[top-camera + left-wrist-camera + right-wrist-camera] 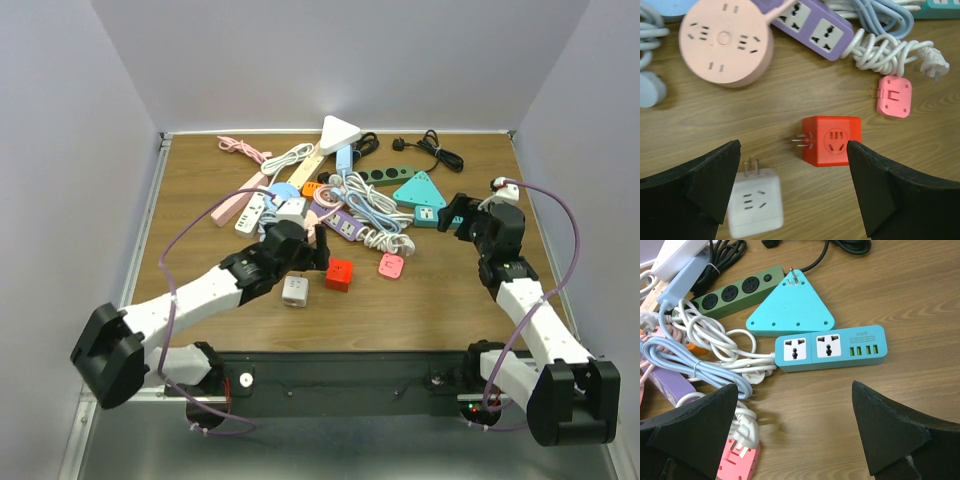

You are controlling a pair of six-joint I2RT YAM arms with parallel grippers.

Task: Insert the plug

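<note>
- The brown table [450,300] has bare wood on the near side of the red cube plug [832,140], so there is room to move there.
- A big pile of power strips and cords [330,190] lies just behind the red cube plug. The cords cross so much that it is hard to tell which strip each one belongs to.
- The left gripper [793,143] hangs over the red cube plug with its fingers wide apart and holds nothing.
- The right gripper [794,385] is well to the right of the red cube plug. It is spread wide and empty too, above a teal strip [830,347].
- A pink round socket [725,40] sits behind and left of the red cube plug.
- The red cube plug lies on the wood with its prongs pointing left and touches nothing.
- A white plug [755,202] lies near and left of it, partly hidden by a finger.
- A small pink plug [894,95] lies behind and right of it.
</note>
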